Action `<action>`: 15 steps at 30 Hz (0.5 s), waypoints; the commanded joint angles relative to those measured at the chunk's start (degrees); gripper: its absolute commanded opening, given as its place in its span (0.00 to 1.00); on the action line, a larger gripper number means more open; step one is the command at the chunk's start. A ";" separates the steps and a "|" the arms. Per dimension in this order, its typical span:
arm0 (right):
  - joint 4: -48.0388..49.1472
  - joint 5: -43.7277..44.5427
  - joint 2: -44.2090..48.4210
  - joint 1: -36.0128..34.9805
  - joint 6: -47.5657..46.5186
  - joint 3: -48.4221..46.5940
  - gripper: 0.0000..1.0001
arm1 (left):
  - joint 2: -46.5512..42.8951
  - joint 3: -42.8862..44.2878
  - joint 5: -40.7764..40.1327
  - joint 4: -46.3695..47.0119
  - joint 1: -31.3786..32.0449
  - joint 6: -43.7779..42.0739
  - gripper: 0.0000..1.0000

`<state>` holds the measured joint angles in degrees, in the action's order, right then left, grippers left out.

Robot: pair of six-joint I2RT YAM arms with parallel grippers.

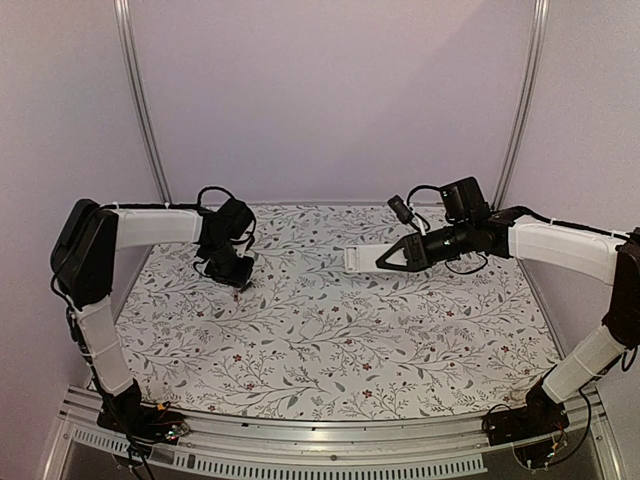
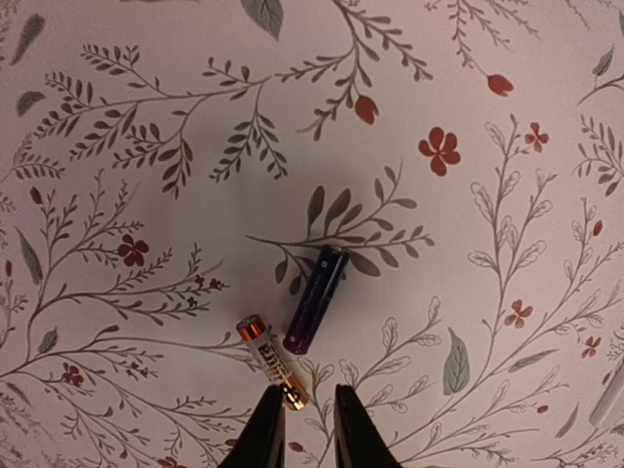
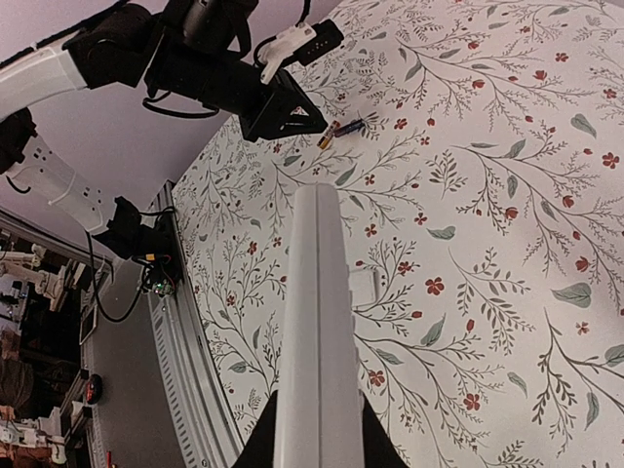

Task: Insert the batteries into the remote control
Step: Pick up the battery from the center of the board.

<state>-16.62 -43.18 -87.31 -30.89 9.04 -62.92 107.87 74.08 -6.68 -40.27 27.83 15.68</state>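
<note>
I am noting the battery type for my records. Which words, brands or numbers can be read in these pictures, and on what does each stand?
Nothing can be read as text.
Copper-and-black battery: small white lettering on its black part, too blurred to read.
Purple battery: no lettering visible.
Remote: plain white back, no text.
Tablecloth: flowers and leaves only, no words.

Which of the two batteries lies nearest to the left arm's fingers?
The copper-ended battery: one end lies right at the fingers, whereas the purple battery lies farther off.
</note>
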 commanded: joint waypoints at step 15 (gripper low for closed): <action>1.16 -0.85 0.21 0.43 0.28 0.23 0.00 | 3.38 -0.94 -0.91 -0.75 -2.08 0.51 0.18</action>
<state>-16.62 -43.22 -87.31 -30.72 9.15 -62.92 109.91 74.06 -6.92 -40.34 26.61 16.08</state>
